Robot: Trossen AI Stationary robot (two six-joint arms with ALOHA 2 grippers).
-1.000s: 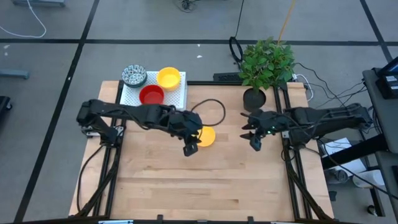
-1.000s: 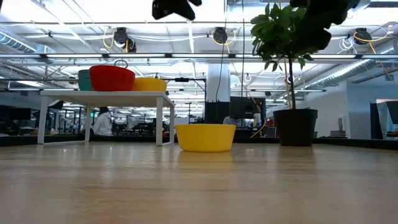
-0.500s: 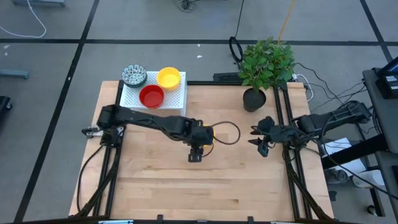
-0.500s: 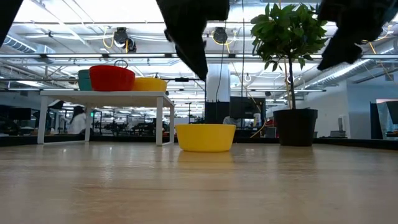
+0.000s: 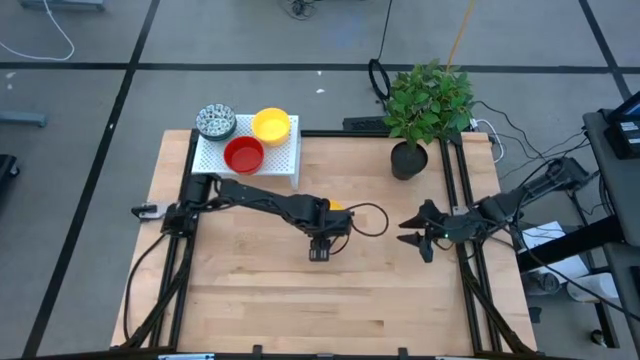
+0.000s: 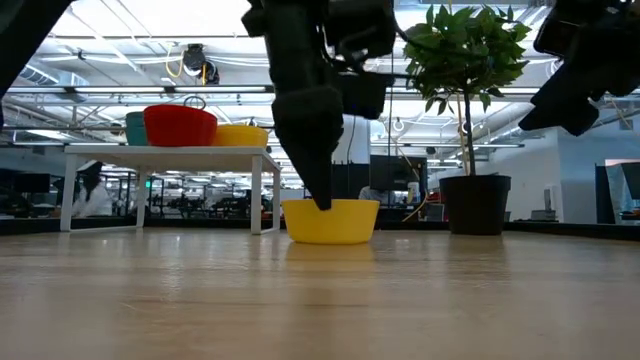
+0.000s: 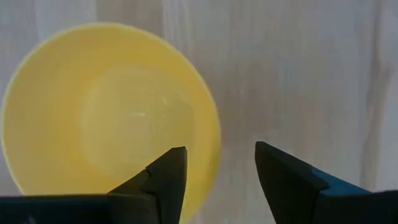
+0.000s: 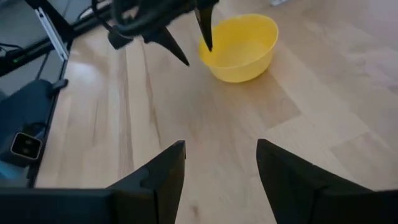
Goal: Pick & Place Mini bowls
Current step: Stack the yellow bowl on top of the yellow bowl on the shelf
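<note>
1. Mini bowls are seen in two places: one yellow bowl (image 6: pixel 330 220) stands alone on the wooden table (image 5: pixel 260 290) near its middle, and three more are gathered on the white perforated rack (image 5: pixel 285 158) at the table's 11 o'clock corner.
2. On the rack, a red bowl (image 5: pixel 243 154) sits at its middle, a second yellow bowl (image 5: pixel 271 124) lies toward 1 o'clock of the red one, and a blue-speckled white bowl (image 5: pixel 215 121) lies toward 11 o'clock of it, at the rack's corner.
3. The left gripper (image 7: pixel 216 171) is placed directly over the lone yellow bowl, which is largely hidden beneath it in the high view.
4. Its fingers are held apart, straddling the bowl's rim: one fingertip (image 7: pixel 168 174) is seen over the bowl's inside, the other over bare wood just outside the rim. Nothing is gripped between them.
5. In the low view one dark finger (image 6: pixel 310 140) is seen lowered to the bowl's rim.
6. The right gripper (image 5: pixel 415 232) is held above the table at 3 o'clock of the lone bowl, well apart from it, with fingers spread and nothing held.
7. A potted plant (image 5: pixel 425 105) in a black pot is stood at the table's 1 o'clock edge.
</note>
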